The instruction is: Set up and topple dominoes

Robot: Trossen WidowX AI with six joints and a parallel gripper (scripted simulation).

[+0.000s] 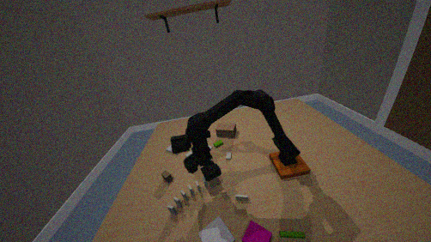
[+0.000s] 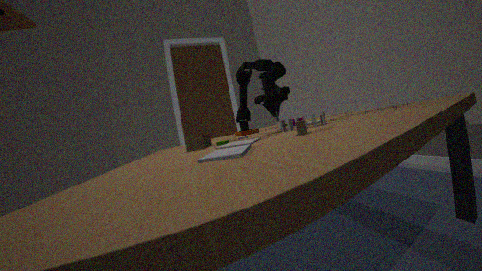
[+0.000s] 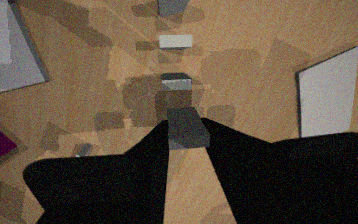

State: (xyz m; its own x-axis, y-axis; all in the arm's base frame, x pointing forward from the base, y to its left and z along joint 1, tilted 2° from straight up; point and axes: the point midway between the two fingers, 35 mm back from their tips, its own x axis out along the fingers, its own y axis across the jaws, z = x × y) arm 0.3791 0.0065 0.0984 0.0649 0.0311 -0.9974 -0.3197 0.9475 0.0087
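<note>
A row of grey dominoes [image 1: 185,196] [image 3: 176,81] stands on the wooden table [image 1: 343,174], running from the front left up to the gripper. In the wrist view the row runs straight away from the fingers, with more dominoes [image 3: 175,41] behind the nearest one. My gripper [image 1: 211,175] [image 3: 184,124] [image 2: 277,111] is shut on a grey domino [image 3: 187,134] and holds it low over the table, just past the row's near end and in line with it. In the exterior view the row [image 2: 290,124] is small and far off.
A loose domino [image 1: 241,196] lies flat to the right of the row, and a brown cube [image 1: 166,176] to its left. White sheets [image 1: 216,231] [image 3: 327,95], a magenta block [image 1: 257,232], green blocks [image 1: 292,233] [image 1: 218,143], a brown box [image 1: 226,131] and the orange arm base [image 1: 289,166] lie around.
</note>
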